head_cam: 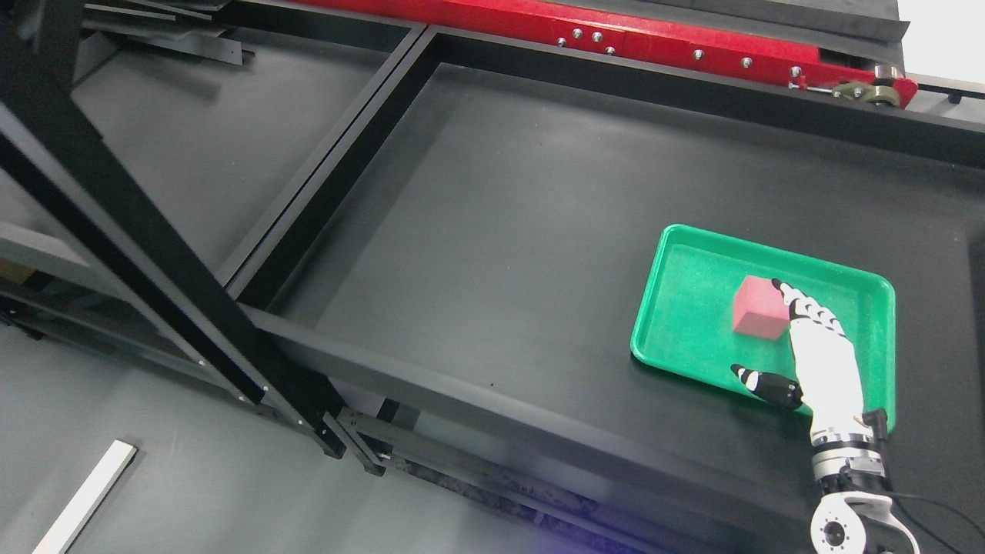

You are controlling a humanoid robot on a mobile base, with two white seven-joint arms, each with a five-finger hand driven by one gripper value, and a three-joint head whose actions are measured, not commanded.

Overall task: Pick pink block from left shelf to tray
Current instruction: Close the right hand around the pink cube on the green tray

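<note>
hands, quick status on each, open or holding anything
Left hand: not in view.
Right hand: open, fingers extended over the green plastic tray, fingertips at the pink foam cube inside it, thumb spread, not gripping.

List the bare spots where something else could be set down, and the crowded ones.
Free: the dark shelf floor left of the green tray, and the tray's left strip and far edge. Crowded: the tray's middle and near right, taken by the pink block and the right hand.

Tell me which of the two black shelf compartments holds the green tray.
The right compartment: the green tray with the pink block lies at its near right, by the right hand. The left compartment shows neither.
</note>
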